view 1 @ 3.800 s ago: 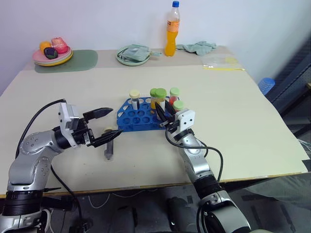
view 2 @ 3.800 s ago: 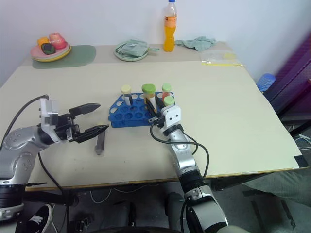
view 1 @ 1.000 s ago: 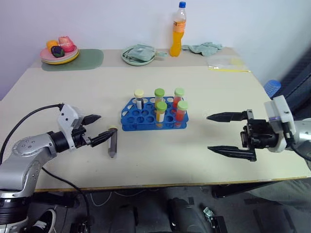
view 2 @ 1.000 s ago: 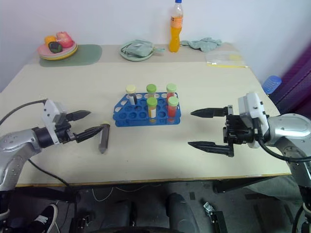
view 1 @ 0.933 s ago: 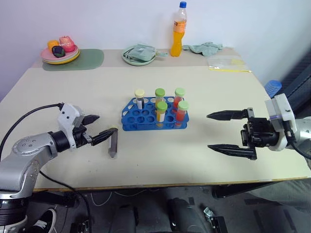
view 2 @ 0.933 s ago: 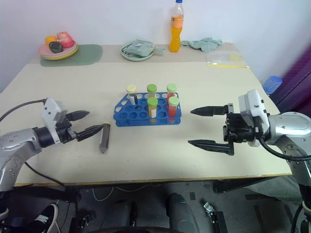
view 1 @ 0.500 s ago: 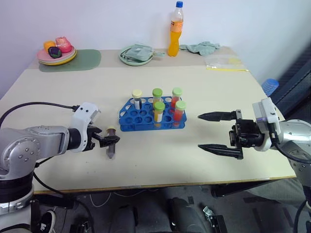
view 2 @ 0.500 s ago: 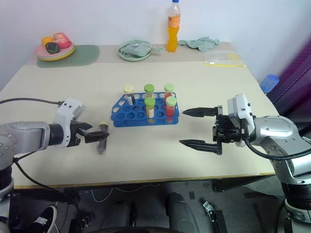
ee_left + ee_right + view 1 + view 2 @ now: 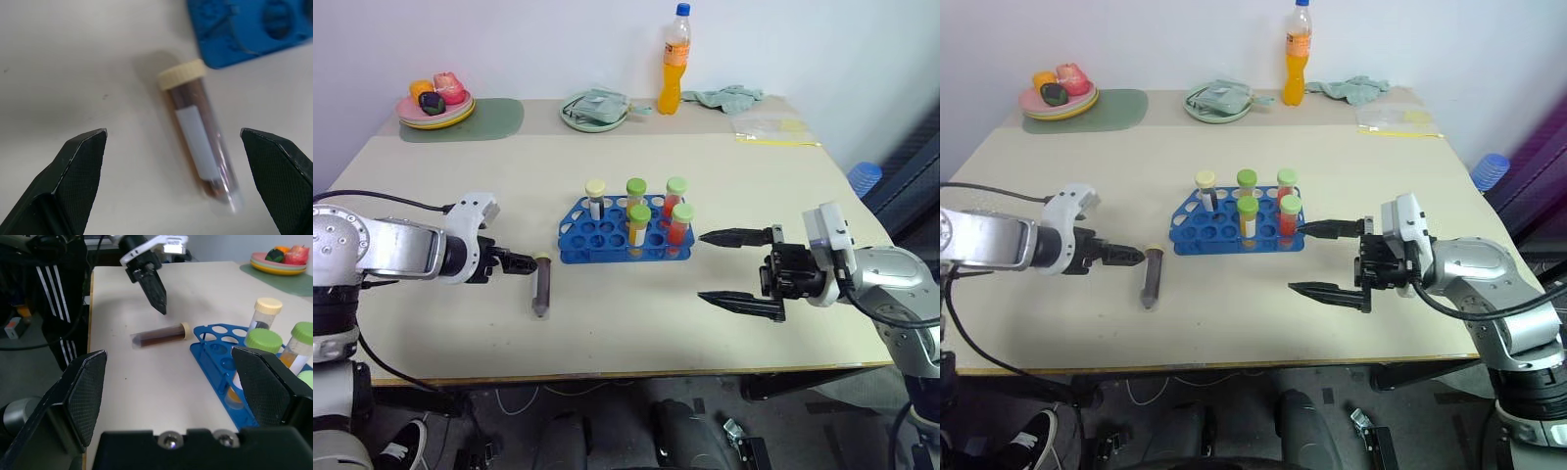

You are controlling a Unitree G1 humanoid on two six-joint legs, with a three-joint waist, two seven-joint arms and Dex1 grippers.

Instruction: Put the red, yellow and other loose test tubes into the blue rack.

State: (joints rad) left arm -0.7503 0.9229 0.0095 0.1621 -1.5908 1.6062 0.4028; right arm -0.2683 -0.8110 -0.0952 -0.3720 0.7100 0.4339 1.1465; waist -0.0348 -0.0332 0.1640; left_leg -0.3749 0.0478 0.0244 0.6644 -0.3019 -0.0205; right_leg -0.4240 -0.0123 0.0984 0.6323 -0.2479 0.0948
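Observation:
The blue rack (image 9: 625, 237) stands mid-table with several capped tubes upright in it, among them a yellow tube (image 9: 637, 229) and a red tube (image 9: 680, 225). One loose tube (image 9: 541, 286), dark brown with a cream cap, lies flat on the table left of the rack. My left gripper (image 9: 519, 262) points at its cap end. In the left wrist view its open fingers straddle the loose tube (image 9: 198, 142) without touching it. My right gripper (image 9: 732, 266) hovers open and empty to the right of the rack, fingers pointing towards it.
Along the far edge stand an orange drink bottle (image 9: 674, 59), a plate with a cloth (image 9: 595, 108), a fruit plate (image 9: 435, 101) on a green mat, a rag (image 9: 724, 96) and a plastic bag (image 9: 773, 127). Striped black trousers (image 9: 58, 293) show beyond the table's near edge.
My left wrist has rolled and tipped downward, so its fingers now bracket the lying tube. My right gripper has drifted left, closer to the rack. The tube and rack have stayed put.

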